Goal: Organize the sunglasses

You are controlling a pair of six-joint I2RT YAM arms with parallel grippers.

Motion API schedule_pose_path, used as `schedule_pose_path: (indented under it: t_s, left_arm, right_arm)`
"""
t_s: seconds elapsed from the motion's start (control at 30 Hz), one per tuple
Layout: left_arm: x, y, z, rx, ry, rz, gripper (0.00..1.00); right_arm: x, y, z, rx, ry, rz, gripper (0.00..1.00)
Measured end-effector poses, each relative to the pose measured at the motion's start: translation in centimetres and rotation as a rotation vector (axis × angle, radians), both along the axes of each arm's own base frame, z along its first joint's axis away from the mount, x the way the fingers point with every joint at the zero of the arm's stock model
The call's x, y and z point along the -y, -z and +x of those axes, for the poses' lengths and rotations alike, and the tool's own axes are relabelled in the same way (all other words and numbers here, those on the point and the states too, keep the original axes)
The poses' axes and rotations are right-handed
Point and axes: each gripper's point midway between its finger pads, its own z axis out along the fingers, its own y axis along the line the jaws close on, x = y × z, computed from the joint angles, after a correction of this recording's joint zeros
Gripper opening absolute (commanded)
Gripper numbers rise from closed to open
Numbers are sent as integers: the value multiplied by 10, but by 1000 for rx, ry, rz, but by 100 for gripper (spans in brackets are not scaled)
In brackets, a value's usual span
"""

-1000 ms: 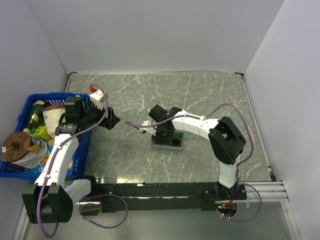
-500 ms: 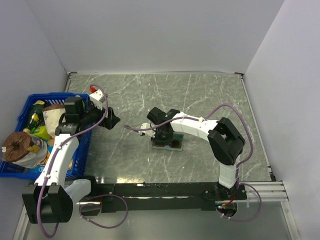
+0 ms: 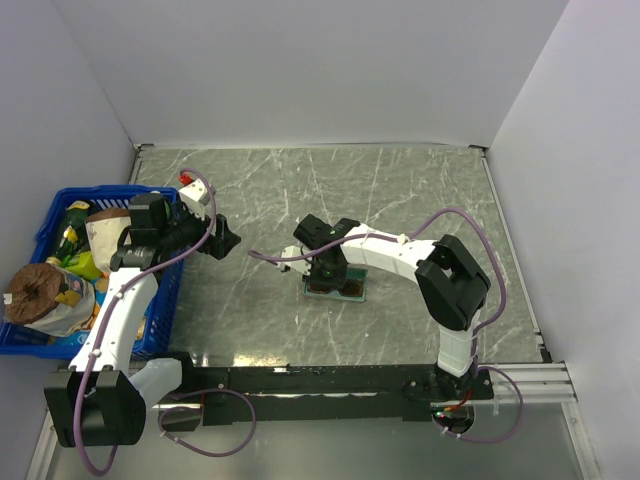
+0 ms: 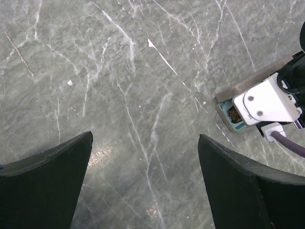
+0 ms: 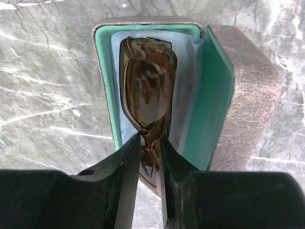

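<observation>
Now your right gripper (image 5: 150, 138) pinches the sunglasses (image 5: 147, 86) at the bridge, their length running left to right in the case (image 5: 248, 95).

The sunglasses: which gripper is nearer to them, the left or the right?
The right gripper. Its fingers clasp the sunglasses at the bridge, inside the open case. The left gripper hangs open over the table, far left of it.

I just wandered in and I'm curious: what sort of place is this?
Probably a robot test booth: a left arm and right arm bolted at the edge of a marble-look table, plain white walls around it, a blue crate of groceries alongside.
</observation>
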Motion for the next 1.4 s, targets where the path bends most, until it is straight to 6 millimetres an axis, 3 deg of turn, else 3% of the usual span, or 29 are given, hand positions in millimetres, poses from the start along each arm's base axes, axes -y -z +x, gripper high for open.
schedule_pose_path:
  t_s: [0.8,1.4]
  left_arm:
    - [1,0,-1,0,8,-4,96]
    - [2,-1,-1,0,14,-8,96]
  right_arm:
    - [4,-5,1,-108,100,52,19]
    - [2,-7,-14,-258,103,111,9]
